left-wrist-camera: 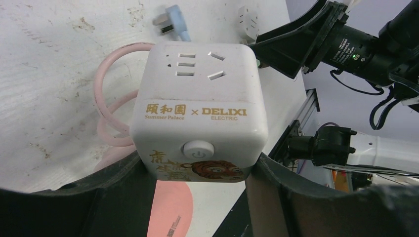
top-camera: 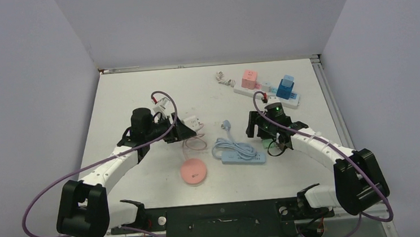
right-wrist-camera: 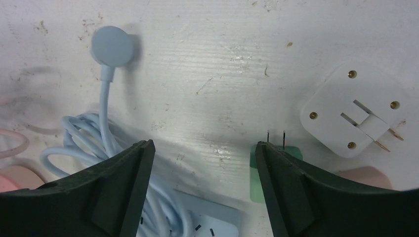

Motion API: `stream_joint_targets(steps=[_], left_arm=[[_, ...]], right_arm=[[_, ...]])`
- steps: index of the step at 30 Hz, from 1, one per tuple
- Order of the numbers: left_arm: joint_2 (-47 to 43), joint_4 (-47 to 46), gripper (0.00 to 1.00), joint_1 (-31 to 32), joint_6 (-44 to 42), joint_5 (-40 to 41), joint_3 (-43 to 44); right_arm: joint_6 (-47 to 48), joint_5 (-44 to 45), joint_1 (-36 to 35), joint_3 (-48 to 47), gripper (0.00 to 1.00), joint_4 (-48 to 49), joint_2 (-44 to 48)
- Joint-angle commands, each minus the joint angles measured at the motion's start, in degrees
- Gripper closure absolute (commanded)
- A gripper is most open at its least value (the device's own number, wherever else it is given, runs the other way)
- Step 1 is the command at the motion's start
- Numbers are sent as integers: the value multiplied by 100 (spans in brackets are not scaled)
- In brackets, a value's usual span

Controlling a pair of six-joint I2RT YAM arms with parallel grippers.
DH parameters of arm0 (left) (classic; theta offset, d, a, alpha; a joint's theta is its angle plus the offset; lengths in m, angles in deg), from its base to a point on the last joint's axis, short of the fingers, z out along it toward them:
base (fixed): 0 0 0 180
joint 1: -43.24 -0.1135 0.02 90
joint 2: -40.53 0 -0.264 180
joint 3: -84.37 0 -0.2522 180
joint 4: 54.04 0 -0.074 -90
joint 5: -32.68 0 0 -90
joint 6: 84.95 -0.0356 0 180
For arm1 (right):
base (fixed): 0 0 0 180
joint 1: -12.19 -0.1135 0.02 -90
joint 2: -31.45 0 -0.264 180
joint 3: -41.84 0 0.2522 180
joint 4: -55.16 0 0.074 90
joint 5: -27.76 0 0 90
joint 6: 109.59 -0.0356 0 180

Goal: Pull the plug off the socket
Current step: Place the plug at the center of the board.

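Centrally, the left gripper (left-wrist-camera: 200, 173) pinches a white cube-shaped multi-outlet socket (left-wrist-camera: 197, 94) printed with gold lettering and a tiger. Its fingers press against two opposite sides of the cube, whose slotted outlet face points toward the wrist. A looped pink cable (left-wrist-camera: 106, 98) lies behind the cube on the white bench (top-camera: 138, 96). The right gripper (right-wrist-camera: 202, 153) stands spread, pointing down at bare bench. A small green two-pin plug (right-wrist-camera: 291, 152) lies on the bench, partly hidden by one finger of that gripper and well apart from the cube. A white square adapter with folding pins (right-wrist-camera: 353, 116) lies near the plug. A light-blue power strip (top-camera: 244, 158) with coiled cord sits between the arms.
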Motion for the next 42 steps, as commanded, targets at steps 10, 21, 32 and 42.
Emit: stream_joint_targets(steps=[10, 21, 32, 42], left_arm=[[96, -694, 100, -101, 650, -280, 130], [141, -840, 100, -150, 794, -515, 125], [58, -855, 100, -141, 790, -600, 123], [84, -917, 90, -141, 836, -737, 135]], right_arm=[[399, 653, -2190, 669, 12, 2627, 1531], [793, 1866, -3844, 1089, 14, 5254, 113], [1669, 2470, -3857, 761, 19, 6130, -1470], [1946, 2561, -3850, 353, 74, 6253, -2003]])
